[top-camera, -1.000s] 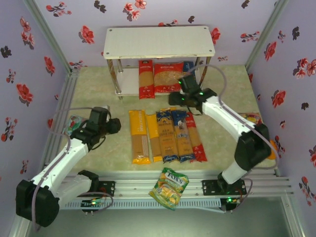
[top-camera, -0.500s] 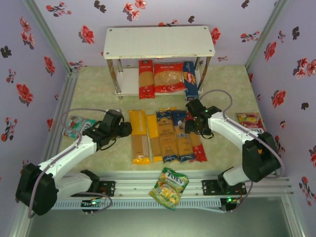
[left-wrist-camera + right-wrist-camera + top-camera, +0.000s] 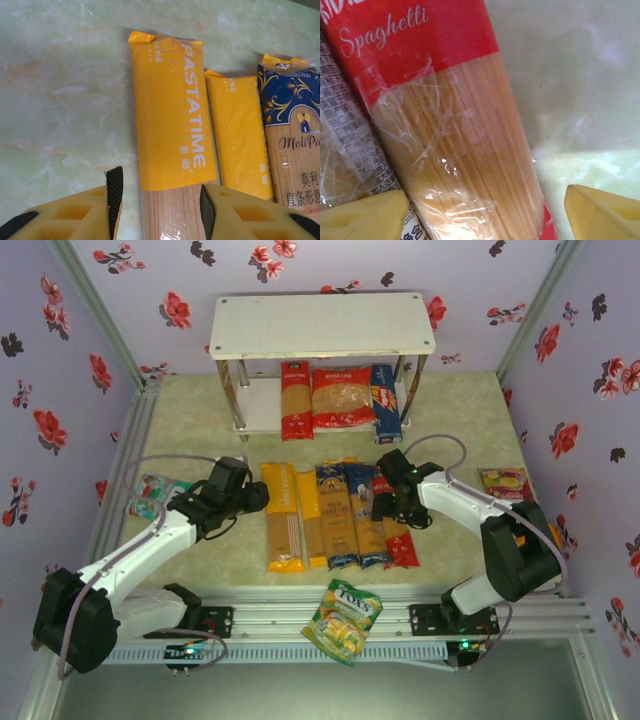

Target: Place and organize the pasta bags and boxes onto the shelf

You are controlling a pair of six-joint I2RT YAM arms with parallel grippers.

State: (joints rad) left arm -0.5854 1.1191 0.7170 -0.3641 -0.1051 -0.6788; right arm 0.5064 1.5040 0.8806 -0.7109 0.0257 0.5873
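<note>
Step in hand: judged as the pick-up stage; both arms are down at the row of long packs lying in front of the two-tier white-board shelf (image 3: 320,325) on shiny metal legs.
Already on the shelf: its lower board carries a narrow red bag (image 3: 296,400), a wide red short-pasta bag (image 3: 342,397) and a dark-blue box (image 3: 385,403), side by side.
Waiting in front of the shelf: six packs on the pale green marbled worktop (image 3: 190,420), with two dark-blue spaghetti bags (image 3: 338,515) in the middle of the row.
Left claw (image 3: 157,192): partly open and gripping nothing; it straddles the yellow PASTATIME spaghetti bag (image 3: 170,110), the row's leftmost pack. The left pad stands clear of the bag over bare worktop, and the right pad sits at the bag's other edge, beside the narrower yellow bag (image 3: 240,135).
Right claw (image 3: 487,205): wide open and empty, over the red clear-windowed Spaghetti bag (image 3: 445,125) at the row's right end. One finger is above the neighbouring dark-blue pack, the other above bare worktop.
Next move calls for: probably lowering and closing squarely across each bag without pinching its neighbour, then lifting level toward the shelf.
</note>
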